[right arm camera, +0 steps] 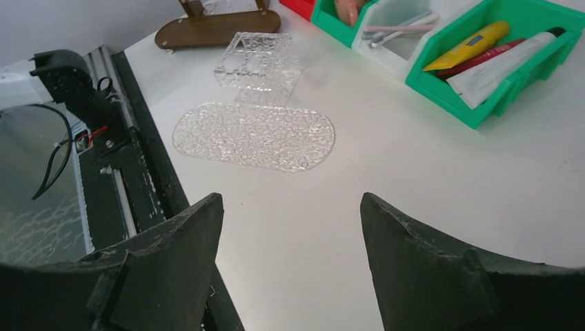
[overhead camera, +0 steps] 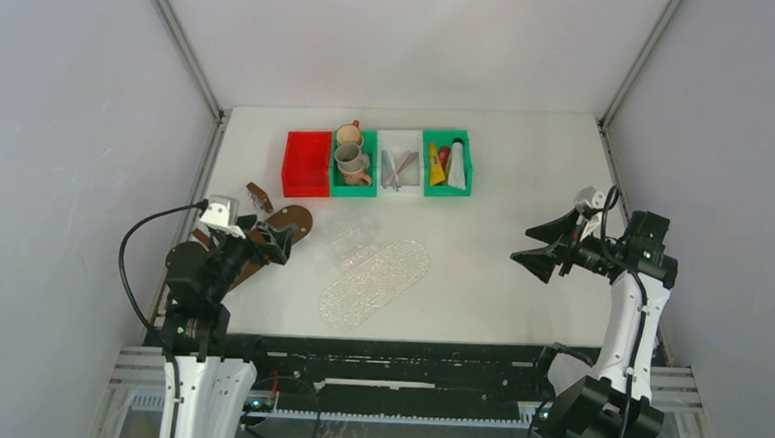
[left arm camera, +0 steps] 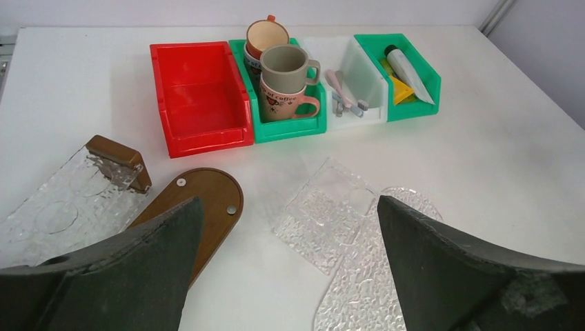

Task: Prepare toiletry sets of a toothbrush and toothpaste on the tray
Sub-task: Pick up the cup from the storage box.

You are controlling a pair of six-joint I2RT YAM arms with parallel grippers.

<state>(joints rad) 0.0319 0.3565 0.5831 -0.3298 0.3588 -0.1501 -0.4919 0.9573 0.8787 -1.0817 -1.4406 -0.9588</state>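
**Left claw** [left arm camera: 288,205]: fingers spread fully, holding nothing, hovering over the left side of the bench [overhead camera: 503,194]. Near its fingers lie a brown oval plate [left arm camera: 207,200] and, further left, a clear patterned slab [left arm camera: 55,207] with a brown end cap.

**Far edge of the bench:** four bins stand in one row, side by side.
- The red bin [left arm camera: 200,96].
- The green bin [left arm camera: 290,129], containing mugs [left arm camera: 286,72].
- The white bin [left arm camera: 365,76], containing the toothbrushes [left arm camera: 343,93].
- The second green bin [left arm camera: 424,69], containing the tubes [left arm camera: 407,69]: one yellow, one red, one white.

**Bench centre:** a clear square piece [overhead camera: 351,239] lies just beside the far end of the clear oval tray [overhead camera: 376,283]. The tray is well apart from the bins.

**Right claw** [right arm camera: 291,200]: fingers spread wide, holding nothing, raised over the right side of the bench, facing the tray.
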